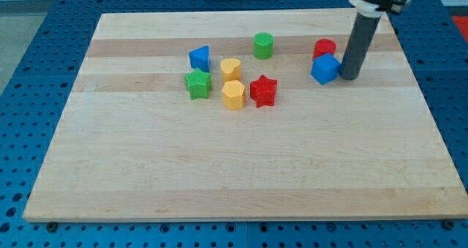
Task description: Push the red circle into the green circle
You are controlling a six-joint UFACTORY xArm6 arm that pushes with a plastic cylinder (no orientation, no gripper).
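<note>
Right now the red circle (325, 47) sits near the bench's (219, 175) top right, touching the blue cube (325, 69) below it, well apart from the green circle (263, 44) to the view's left. I have no jaws, only my tip (349, 77), just right of the blue cube. I judge this the approach step: next I must get my tip to the red circle's right side and push leftward.

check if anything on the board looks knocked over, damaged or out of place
Nothing stands out. All blocks sit flat on the wooden board. The blue cube is pressed against the red circle, with my tip touching the cube's right side. The green circle stands apart to their left.
</note>
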